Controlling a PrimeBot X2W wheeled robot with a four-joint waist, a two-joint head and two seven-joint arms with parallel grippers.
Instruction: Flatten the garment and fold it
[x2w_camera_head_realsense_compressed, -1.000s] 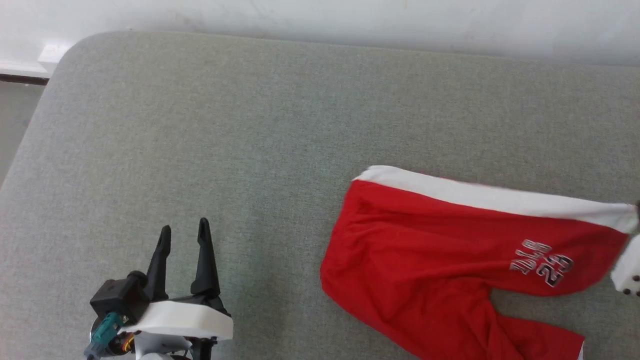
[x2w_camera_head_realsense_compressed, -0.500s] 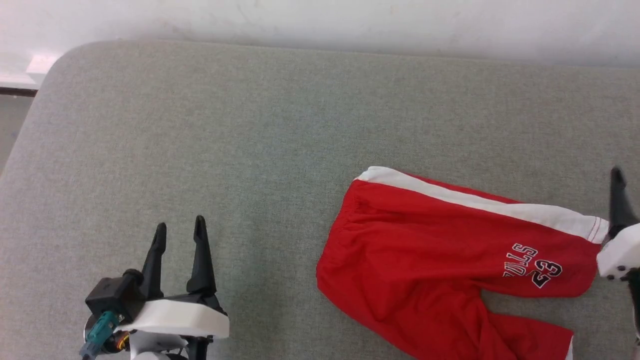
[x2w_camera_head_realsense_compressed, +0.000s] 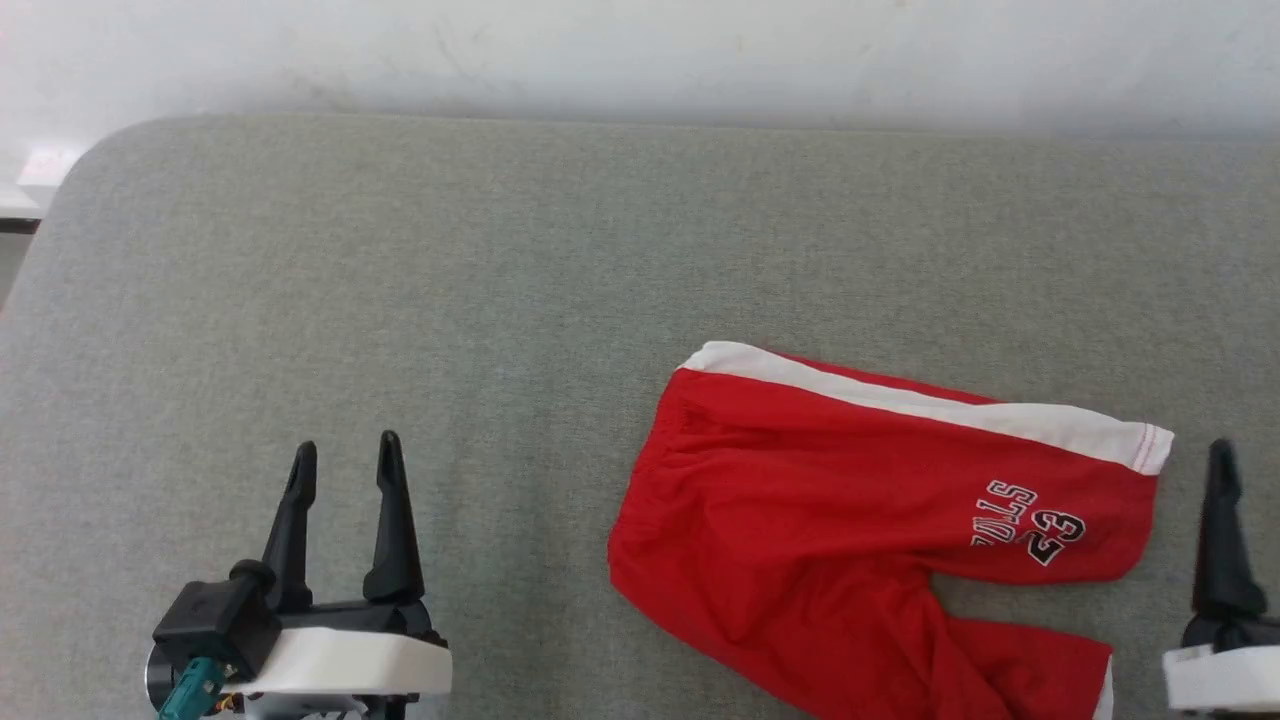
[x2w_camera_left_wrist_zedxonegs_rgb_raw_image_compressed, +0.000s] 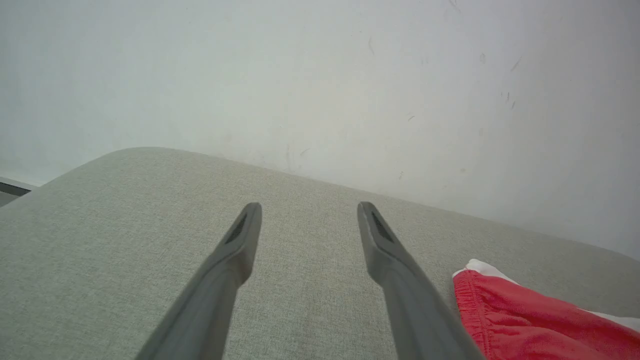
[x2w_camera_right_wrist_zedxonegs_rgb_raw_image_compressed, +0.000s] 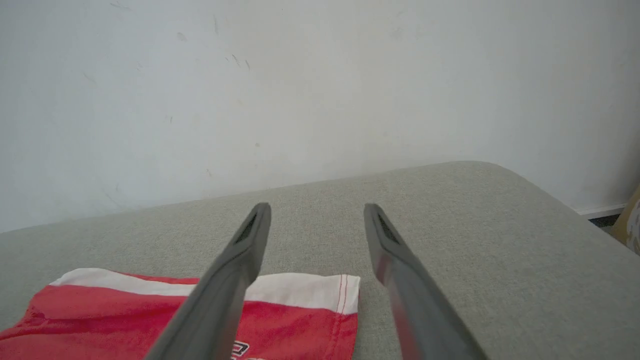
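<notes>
One garment (x2w_camera_head_realsense_compressed: 850, 530), red shorts, is lying rumpled toward the near right of the grey padded surface (x2w_camera_head_realsense_compressed: 500, 300), its white-striped hem pointing at the right edge. The right gripper (x2w_camera_right_wrist_zedxonegs_rgb_raw_image_compressed: 317, 207) is hovering just beside that hem, fingers spread wide, gripping nothing. The left gripper (x2w_camera_head_realsense_compressed: 345, 450) is sitting well apart near the front-left corner, likewise wide and empty.

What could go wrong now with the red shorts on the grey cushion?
1. The shorts are wrinkled, with the nearer leg bunched up; folding now would likely trap creases.
2. The right gripper has its fingers open beside the white-striped hem, holding nothing; a one-sided pull might drag the shorts instead of flattening them.
3. The left gripper is open over the cushion, apart from the shorts, so it can't pin them yet.
</notes>
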